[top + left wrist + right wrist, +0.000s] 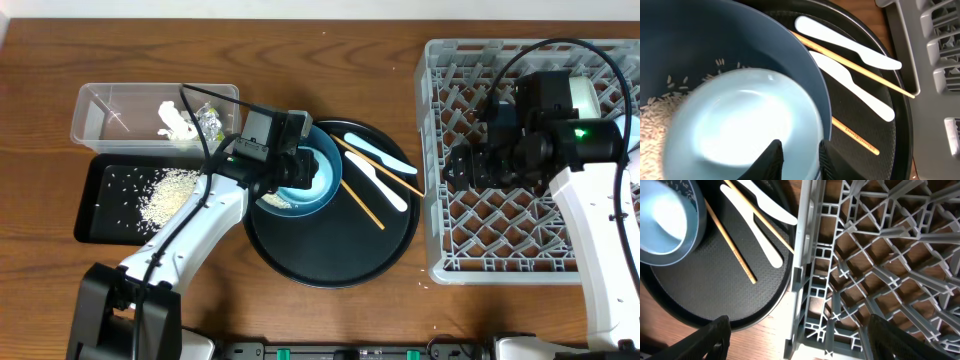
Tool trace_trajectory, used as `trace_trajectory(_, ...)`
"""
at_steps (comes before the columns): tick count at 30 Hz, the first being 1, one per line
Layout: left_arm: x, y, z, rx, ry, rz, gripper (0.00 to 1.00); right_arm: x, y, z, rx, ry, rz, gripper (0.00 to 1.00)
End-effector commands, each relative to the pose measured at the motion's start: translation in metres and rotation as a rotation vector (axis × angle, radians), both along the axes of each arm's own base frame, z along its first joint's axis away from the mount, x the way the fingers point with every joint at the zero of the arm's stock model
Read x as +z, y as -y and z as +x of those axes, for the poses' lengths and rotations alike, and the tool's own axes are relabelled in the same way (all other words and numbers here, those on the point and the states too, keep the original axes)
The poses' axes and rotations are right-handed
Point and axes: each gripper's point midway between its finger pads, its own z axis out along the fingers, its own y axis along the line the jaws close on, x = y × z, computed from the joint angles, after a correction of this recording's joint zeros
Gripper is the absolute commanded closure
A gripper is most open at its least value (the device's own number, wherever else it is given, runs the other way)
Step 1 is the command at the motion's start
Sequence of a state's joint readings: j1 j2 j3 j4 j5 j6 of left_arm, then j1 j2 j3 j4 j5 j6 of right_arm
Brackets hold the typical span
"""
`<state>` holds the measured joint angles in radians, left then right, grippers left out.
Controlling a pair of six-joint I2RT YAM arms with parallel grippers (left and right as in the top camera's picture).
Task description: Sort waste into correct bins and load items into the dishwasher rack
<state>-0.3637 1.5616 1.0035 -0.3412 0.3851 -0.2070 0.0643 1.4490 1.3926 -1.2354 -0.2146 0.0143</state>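
Note:
My left gripper is opening at the rim of the dark blue dish on the round black tray. In the left wrist view one finger is inside and one outside the rim; the dish has a pale blue bowl inside and rice grains. Two knives and two chopsticks lie on the round tray. The clear tub holds tissue and a wrapper. The black tray holds rice. My right gripper is open and empty over the left edge of the rack.
The round black tray sits between the bins and the rack, its rim close to the rack's left wall. A pale bowl stands in the rack's far right part, partly hidden by the right arm.

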Motion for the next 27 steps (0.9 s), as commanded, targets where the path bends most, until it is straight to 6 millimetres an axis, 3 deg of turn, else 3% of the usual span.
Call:
trace_trajectory(1, 0.010, 0.000, 0.001, -0.001, 0.027, -0.004, 0.67, 0.004, -0.004, 0.000, 0.026, 0.019, -0.003, 0.17)
trace_trajectory(6, 0.043, -0.021, -0.003, 0.047, 0.078, -0.021, 0.64, 0.006, -0.005, 0.006, 0.027, 0.045, 0.000, 0.17)
trace_trajectory(10, 0.060, -0.065, -0.018, 0.156, 0.050, 0.003, 0.58, 0.011, -0.020, 0.010, 0.115, 0.089, 0.035, 0.18)
trace_trajectory(12, 0.060, -0.099, -0.027, 0.254, 0.013, 0.050, 0.53, 0.017, -0.034, 0.014, 0.159, 0.123, 0.048, 0.16)
trace_trajectory(16, 0.054, -0.168, -0.045, 0.465, -0.065, 0.140, 0.44, 0.026, -0.074, 0.020, 0.276, 0.206, 0.065, 0.14)
trace_trajectory(20, 0.047, -0.213, -0.061, 0.622, -0.147, 0.146, 0.43, 0.033, -0.129, 0.023, 0.420, 0.299, 0.098, 0.13)
trace_trajectory(23, 0.042, -0.237, -0.071, 0.710, -0.194, 0.143, 0.42, 0.028, -0.170, 0.025, 0.513, 0.342, 0.120, 0.13)
trace_trajectory(27, 0.039, -0.254, -0.082, 0.782, -0.233, 0.137, 0.42, 0.003, -0.212, 0.029, 0.577, 0.335, 0.120, 0.14)
